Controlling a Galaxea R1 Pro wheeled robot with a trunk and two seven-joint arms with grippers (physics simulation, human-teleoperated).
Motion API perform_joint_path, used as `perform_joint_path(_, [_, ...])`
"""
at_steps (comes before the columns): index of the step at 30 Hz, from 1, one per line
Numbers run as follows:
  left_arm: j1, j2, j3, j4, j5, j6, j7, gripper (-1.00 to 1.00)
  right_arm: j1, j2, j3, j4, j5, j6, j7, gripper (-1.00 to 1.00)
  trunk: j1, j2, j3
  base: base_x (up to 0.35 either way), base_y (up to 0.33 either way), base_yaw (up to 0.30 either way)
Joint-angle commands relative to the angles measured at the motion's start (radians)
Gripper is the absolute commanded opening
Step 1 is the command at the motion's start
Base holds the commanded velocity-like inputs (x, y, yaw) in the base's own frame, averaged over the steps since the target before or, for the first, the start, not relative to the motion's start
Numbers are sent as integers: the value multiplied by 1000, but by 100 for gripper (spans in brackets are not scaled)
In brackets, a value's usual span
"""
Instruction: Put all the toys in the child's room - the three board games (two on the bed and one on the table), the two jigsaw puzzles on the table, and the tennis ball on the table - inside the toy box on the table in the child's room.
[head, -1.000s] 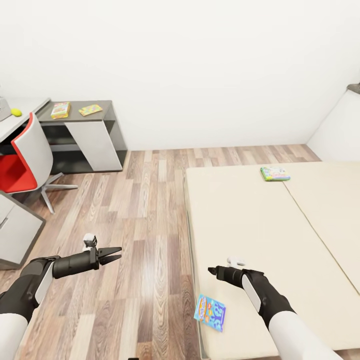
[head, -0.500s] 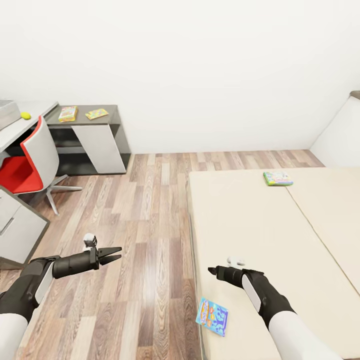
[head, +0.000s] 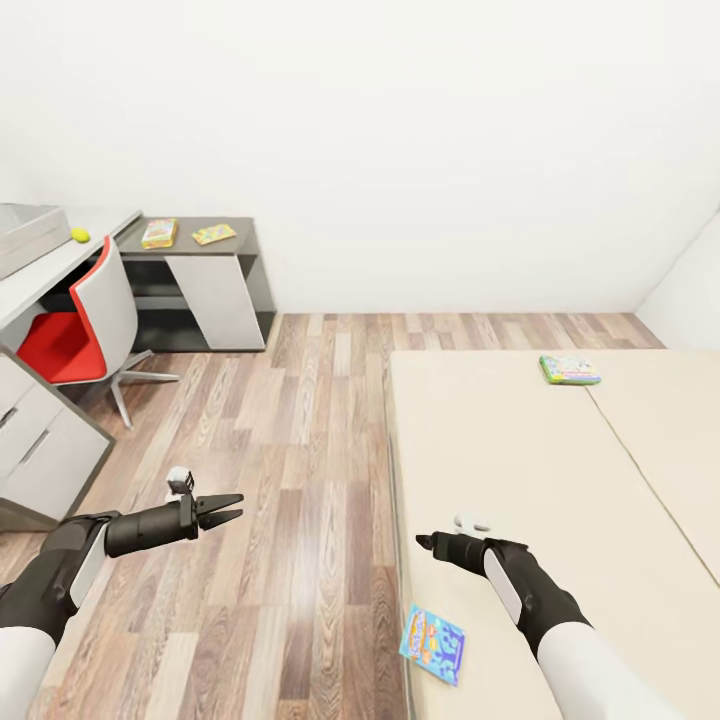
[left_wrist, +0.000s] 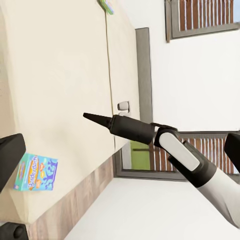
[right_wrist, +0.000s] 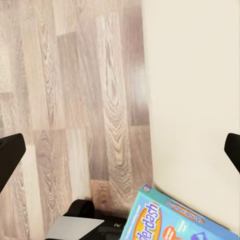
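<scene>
**Blue game box sits just below the right gripper at the bed's corner**

The blue board game (head: 433, 643) lies flat on the bed (head: 520, 470), at the near corner by the floor-side edge, its long axis slightly slanted to that edge. The right gripper (head: 428, 544) hovers over the bed just beyond the box, so it is the nearer one. Its fingers look pressed together in the head view, though the right wrist view shows the tips spread wide, so I cannot tell. The left gripper (head: 228, 507) hangs over the floor (head: 300, 420), fingers parted, holding nothing. A green board game (head: 570, 369) lies far up the bed. Across the room, the toy box (head: 30, 235) stands on the table (head: 60, 270) beside the tennis ball (head: 80, 235); its contents are hidden.
</scene>
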Motion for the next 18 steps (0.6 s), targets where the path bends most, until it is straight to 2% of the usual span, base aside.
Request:
perform_joint_path(1, [-1,0,0,0,2,10,-2,100,0,1,-5,-2,-4,8,2,100,1,-2,0,0,0,122])
perform_joint_path(11, [-1,0,0,0,2,10,-2,100,-1,1,-5,-2,-4,8,2,100,1,-2,14,0,0,119])
perform_joint_path(18, [-1,0,0,0,1,10,-2,100,-1,-1,-5,-2,-4,8,2,100,1,-2,18,0,0,-24])
